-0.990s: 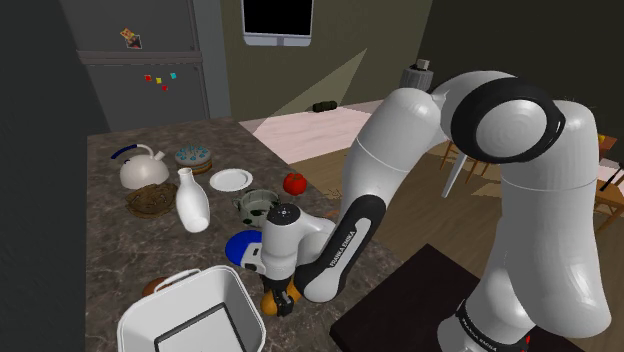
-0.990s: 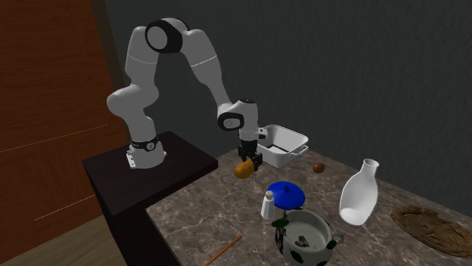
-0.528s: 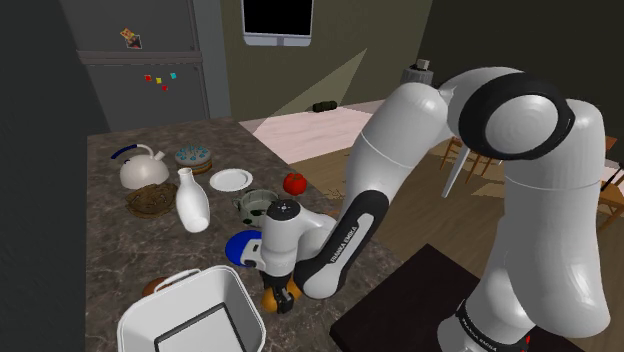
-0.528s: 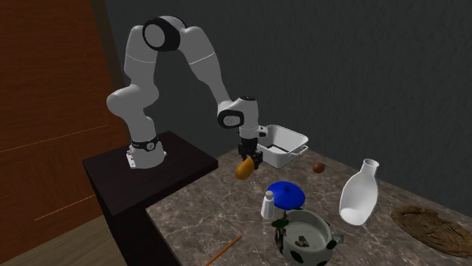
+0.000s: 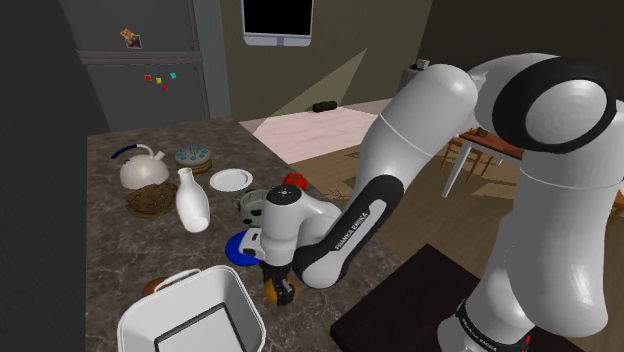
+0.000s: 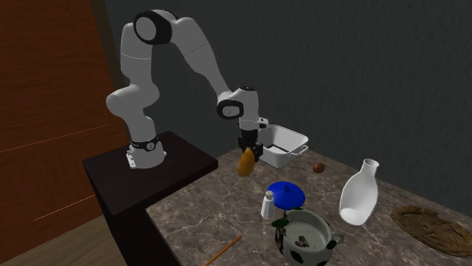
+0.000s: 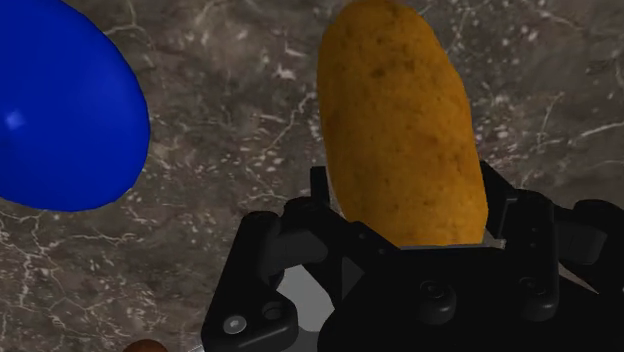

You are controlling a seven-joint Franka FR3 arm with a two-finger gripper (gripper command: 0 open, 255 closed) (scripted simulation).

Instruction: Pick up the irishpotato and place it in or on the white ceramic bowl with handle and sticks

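Observation:
My black gripper (image 5: pixel 281 289) (image 6: pixel 249 153) is shut on a long, orange-brown potato (image 5: pixel 271 292) (image 6: pixel 246 162) and holds it clear of the dark marble counter. The wrist view has the potato (image 7: pixel 400 120) sticking out past the gripper (image 7: pixel 410 220), clasped at its near end. A white square bowl with handles (image 5: pixel 190 315) (image 6: pixel 282 143) stands right beside the gripper, at the counter's corner nearest the stand. The potato hangs just outside its rim, toward the shoulder view's right.
A blue domed lid (image 5: pixel 238 246) (image 6: pixel 286 193) (image 7: pixel 60 110) lies close by, with a small white shaker (image 6: pixel 268 204) beside it. Farther along stand a dark-patterned pot (image 6: pixel 302 238), white vase (image 5: pixel 192 200), kettle (image 5: pixel 140 168), plate (image 5: pixel 231 180) and tomato (image 5: pixel 294 182). A pencil (image 6: pixel 223 249) lies near the counter edge.
The gripper has risen a little with the potato and shifted toward the white bowl. The potato now hangs more upright.

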